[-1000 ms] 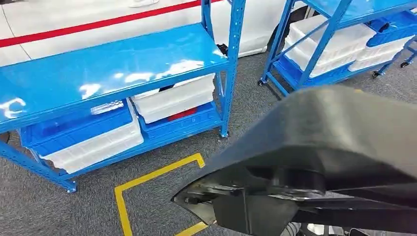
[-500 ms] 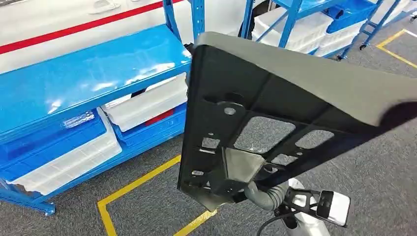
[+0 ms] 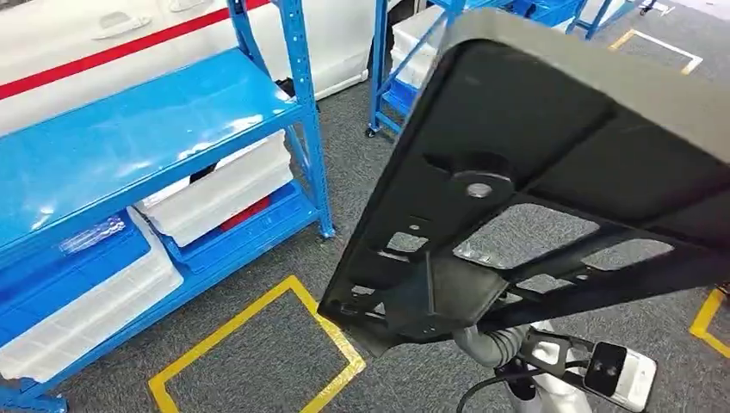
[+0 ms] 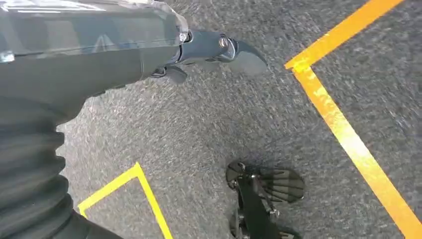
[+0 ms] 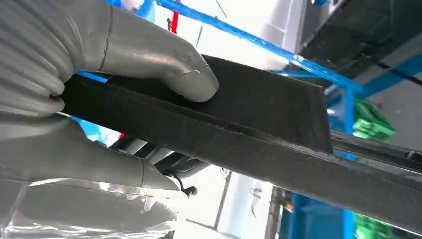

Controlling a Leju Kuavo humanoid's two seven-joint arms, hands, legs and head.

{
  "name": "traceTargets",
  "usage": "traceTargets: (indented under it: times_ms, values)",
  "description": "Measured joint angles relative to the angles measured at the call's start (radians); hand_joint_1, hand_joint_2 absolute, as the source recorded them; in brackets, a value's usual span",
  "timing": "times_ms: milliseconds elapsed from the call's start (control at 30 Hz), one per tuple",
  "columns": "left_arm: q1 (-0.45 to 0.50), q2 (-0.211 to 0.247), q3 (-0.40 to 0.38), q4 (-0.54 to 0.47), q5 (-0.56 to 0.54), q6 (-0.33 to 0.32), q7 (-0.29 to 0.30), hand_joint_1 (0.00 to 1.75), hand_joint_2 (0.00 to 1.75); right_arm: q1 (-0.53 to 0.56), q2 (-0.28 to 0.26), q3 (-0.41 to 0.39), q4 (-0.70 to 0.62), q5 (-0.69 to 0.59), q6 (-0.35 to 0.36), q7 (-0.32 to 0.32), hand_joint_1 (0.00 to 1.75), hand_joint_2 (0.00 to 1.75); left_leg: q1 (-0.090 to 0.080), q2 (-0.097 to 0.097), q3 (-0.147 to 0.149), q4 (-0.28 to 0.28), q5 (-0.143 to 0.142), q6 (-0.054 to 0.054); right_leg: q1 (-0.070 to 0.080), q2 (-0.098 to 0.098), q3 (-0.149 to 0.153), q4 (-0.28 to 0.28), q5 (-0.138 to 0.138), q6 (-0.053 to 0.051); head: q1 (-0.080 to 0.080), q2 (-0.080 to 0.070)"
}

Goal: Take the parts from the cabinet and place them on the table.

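Gripping the edge of the black part (image 5: 249, 124), the right hand (image 5: 99, 99) has its thick grey thumb (image 5: 164, 64) pressed flat on one face and its other fingers (image 5: 89, 164) wrapped under the opposite face. That is a firm pinch on a straight rib with a fine-grained, matte surface, so it probably won't slip.

In the head view the same part (image 3: 551, 146) is large. It's a broad dark moulded panel with stiffening ribs, several open cut-outs, small screw holes and a round boss with a metal insert. The outer face looks lighter grey and smooth. It is held up in the air in front of the body, tilted, over the grey carpet (image 3: 258, 344), well apart from any worktop.

Handling judgement: rigid plastic, likely light for its size. It is awkward, though, because it's held at one edge, so the long overhang will lever against the pinch. A hold closer to the middle ribs would be more stable. The cut-out rims are thin, so I'd avoid loading those.

The left hand (image 4: 214, 50) hangs toward the floor, its dark fingers holding nothing. The frame is blurred, so I can't tell whether they are spread or curled.

Yellow tape lines (image 3: 258, 344) mark the carpet. Farther off is the blue steel cabinet (image 3: 155, 129), which has a glossy shelf with white bins (image 3: 224, 189) and blue bins (image 3: 250, 237) below. A second blue cabinet (image 3: 405, 52) stands behind it.
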Motion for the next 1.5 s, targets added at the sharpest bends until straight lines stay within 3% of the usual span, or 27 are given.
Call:
traceTargets:
  times_ms: [67,100,133,200,267,333,400,433,467,600,667,733,800,833,900,933,967,1100,1133,1200,1267,1300,1333,1400,1433,1467,1500]
  values:
    - [-0.002,0.0,0.0,0.0,-0.003,-0.004,0.002,0.0,1.75,0.008,-0.001,-0.01,-0.02,0.0,0.001,0.0,1.75,1.75,-0.002,0.021,0.007,-0.005,-0.002,-0.011,0.002,0.019,-0.003,-0.001,0.001,-0.009,0.0,0.0]
    - [-0.004,-0.001,0.0,0.0,-0.009,-0.008,0.003,0.0,1.75,0.012,-0.002,-0.014,-0.034,0.0,0.0,0.0,1.75,1.75,0.002,0.017,0.006,-0.001,-0.009,-0.017,-0.01,0.03,0.001,-0.009,0.007,-0.019,0.0,0.0]
    - [-0.005,-0.001,0.0,0.0,-0.015,-0.013,0.003,0.0,1.75,0.016,-0.002,-0.016,-0.05,0.001,-0.002,-0.001,1.75,1.75,0.005,-0.028,0.0,0.023,-0.03,-0.022,-0.009,0.038,0.001,-0.011,0.009,-0.023,0.0,0.0]
    - [-0.003,0.0,-0.001,0.0,-0.025,-0.018,0.007,0.0,1.75,0.025,-0.002,-0.019,-0.075,0.007,-0.008,0.0,1.75,1.75,0.008,-0.07,-0.063,0.168,-0.116,-0.024,-0.008,0.055,-0.001,-0.011,0.011,-0.034,0.0,0.0]
    - [-0.001,0.001,-0.003,0.0,-0.033,-0.015,0.013,0.0,1.75,0.044,-0.003,-0.028,-0.092,0.009,-0.007,0.0,1.75,1.75,0.008,-0.077,-0.134,0.318,-0.169,-0.027,-0.005,0.079,-0.002,-0.01,0.011,-0.036,0.0,0.0]
    - [0.0,0.0,-0.01,0.0,-0.034,0.002,0.016,0.0,1.75,0.057,-0.003,-0.037,-0.103,0.005,0.003,0.0,1.75,1.75,0.008,-0.078,-0.124,0.284,-0.12,-0.023,-0.003,0.103,0.0,-0.01,0.011,-0.035,0.0,0.0]
    - [-0.001,0.0,-0.011,0.0,-0.031,0.02,0.015,0.0,1.75,0.059,-0.003,-0.041,-0.107,-0.005,0.02,0.0,1.75,1.75,0.008,-0.089,-0.049,0.119,-0.028,-0.016,-0.003,0.126,0.004,-0.007,0.011,-0.033,0.0,0.0]
    - [0.0,0.001,-0.011,0.0,-0.029,0.027,0.014,0.0,1.75,0.06,-0.003,-0.042,-0.108,-0.01,0.029,0.0,1.75,1.75,0.008,-0.131,-0.01,0.025,0.005,-0.008,-0.005,0.136,0.003,-0.006,0.011,-0.031,0.0,0.0]
    - [-0.002,0.003,-0.011,0.0,-0.029,0.027,0.014,0.0,1.75,0.06,-0.003,-0.044,-0.107,-0.012,0.031,0.0,1.75,1.75,0.008,-0.145,-0.004,0.005,-0.006,-0.006,0.001,0.145,-0.002,0.0,0.012,-0.023,0.0,0.0]
    - [-0.006,0.002,-0.011,0.0,-0.026,0.034,0.014,0.0,1.75,0.065,-0.003,-0.053,-0.11,-0.013,0.042,0.0,1.75,1.75,0.005,-0.118,-0.002,-0.003,0.006,0.016,-0.003,0.177,-0.011,-0.01,0.026,0.007,0.0,0.0]
    - [-0.006,0.0,-0.011,0.0,-0.026,0.045,0.019,0.0,1.75,0.065,-0.003,-0.058,-0.11,-0.01,0.048,0.0,1.75,1.75,0.008,-0.094,0.0,-0.013,0.016,0.032,-0.001,0.094,-0.037,0.048,-0.021,0.008,0.0,0.0]
    - [0.001,0.0,-0.011,0.0,-0.027,0.047,0.027,0.0,1.75,0.068,-0.003,-0.058,-0.109,-0.005,0.047,0.0,1.75,1.75,0.006,-0.072,-0.004,-0.013,0.016,0.034,-0.005,0.073,-0.112,0.207,-0.103,0.015,0.0,0.0]
    - [0.004,0.0,-0.011,0.0,-0.03,0.047,0.031,0.0,1.75,0.077,-0.003,-0.057,-0.105,-0.002,0.036,0.0,1.75,1.75,0.004,-0.052,-0.006,-0.012,0.015,0.033,-0.01,0.07,-0.161,0.311,-0.132,0.02,0.0,0.0]
    - [0.004,-0.001,-0.011,0.0,-0.031,0.047,0.034,0.0,1.75,0.083,-0.003,-0.056,-0.103,0.0,0.029,0.0,1.75,1.75,0.004,-0.042,-0.005,-0.012,0.015,0.032,-0.012,0.066,-0.149,0.294,-0.112,0.022,0.0,0.0]
    - [0.003,-0.005,-0.012,0.0,-0.034,0.045,0.037,0.0,1.75,0.095,-0.003,-0.055,-0.104,0.008,0.023,0.0,1.75,1.75,0.004,-0.025,-0.001,-0.01,0.011,0.027,-0.012,0.05,-0.06,0.134,-0.032,0.017,0.0,0.0]
    - [0.003,-0.006,-0.012,0.0,-0.034,0.045,0.038,0.0,1.75,0.099,-0.003,-0.052,-0.104,0.013,0.02,0.0,1.75,1.75,0.004,-0.018,0.002,-0.009,0.008,0.023,-0.01,0.019,-0.003,0.037,0.002,0.012,0.0,0.0]
    - [0.004,-0.006,-0.012,0.0,-0.034,0.045,0.039,0.0,1.75,0.099,-0.003,-0.046,-0.104,0.015,0.013,0.0,1.75,1.75,-0.003,-0.011,0.003,-0.007,0.003,0.016,-0.001,-0.018,0.017,-0.006,-0.014,0.006,0.0,0.0]
    - [-0.001,-0.01,-0.012,0.0,-0.021,0.055,0.042,0.0,1.75,0.105,-0.005,-0.02,-0.093,0.016,-0.006,0.0,1.75,1.75,-0.006,0.024,0.012,-0.01,-0.002,-0.006,0.006,0.03,0.009,-0.009,-0.006,-0.015,0.0,0.0]
    - [-0.003,-0.011,-0.012,0.0,-0.019,0.058,0.043,0.0,1.75,0.106,-0.005,-0.014,-0.09,0.014,-0.006,0.0,1.75,1.75,0.001,0.011,0.01,-0.001,-0.013,-0.013,-0.006,0.038,0.015,-0.017,0.001,-0.024,0.0,0.0]
    - [0.0,-0.015,-0.012,0.0,-0.014,0.065,0.048,0.0,1.75,0.101,-0.005,-0.007,-0.082,0.007,-0.002,0.0,1.75,1.75,0.003,-0.055,-0.03,0.099,-0.082,-0.017,-0.004,0.052,0.013,-0.019,0.003,-0.037,0.0,0.0]
    - [0.005,-0.015,-0.011,0.0,-0.011,0.07,0.05,0.0,1.75,0.101,-0.007,-0.006,-0.071,0.003,0.002,0.0,1.75,1.75,0.003,-0.076,-0.11,0.267,-0.155,-0.02,-0.001,0.075,0.01,-0.018,0.003,-0.039,0.0,0.0]
    - [0.009,-0.015,-0.01,0.0,-0.01,0.07,0.051,0.0,1.75,0.101,-0.009,-0.006,-0.06,-0.005,0.008,0.001,1.75,1.75,0.003,-0.077,-0.138,0.32,-0.164,-0.02,0.0,0.087,0.01,-0.018,0.003,-0.039,0.0,0.0]
    - [0.011,-0.015,-0.01,0.0,-0.01,0.069,0.054,0.0,1.75,0.1,-0.011,-0.007,-0.053,-0.009,0.012,0.001,1.75,1.75,0.003,-0.077,-0.139,0.315,-0.146,-0.019,0.0,0.099,0.012,-0.017,0.003,-0.039,0.0,0.0]
    - [0.011,-0.015,-0.009,0.0,-0.009,0.069,0.059,0.0,1.75,0.095,-0.013,-0.008,-0.044,-0.01,0.017,0.001,1.75,1.75,0.003,-0.081,-0.085,0.184,-0.059,-0.014,0.0,0.121,0.015,-0.015,0.003,-0.038,0.0,0.0]
    - [0.011,-0.015,-0.008,0.0,-0.008,0.07,0.06,0.0,1.75,0.088,-0.014,-0.009,-0.039,-0.006,0.018,0.0,1.75,1.75,0.003,-0.101,-0.037,0.077,-0.004,-0.009,0.0,0.133,0.017,-0.013,0.002,-0.035,0.0,0.0]
    - [0.011,-0.013,-0.006,0.0,-0.004,0.07,0.06,0.0,1.75,0.084,-0.014,-0.01,-0.036,-0.004,0.016,0.0,1.75,1.75,0.003,-0.146,-0.012,0.014,0.009,-0.003,-0.002,0.141,0.016,-0.012,0.001,-0.032,0.0,0.0]
    - [0.01,-0.013,-0.005,0.0,0.002,0.07,0.059,0.0,1.75,0.079,-0.014,-0.01,-0.033,-0.003,0.013,0.001,1.75,1.75,0.003,-0.155,-0.008,-0.004,0.003,-0.003,0.002,0.152,0.012,-0.006,0.002,-0.024,0.0,0.0]
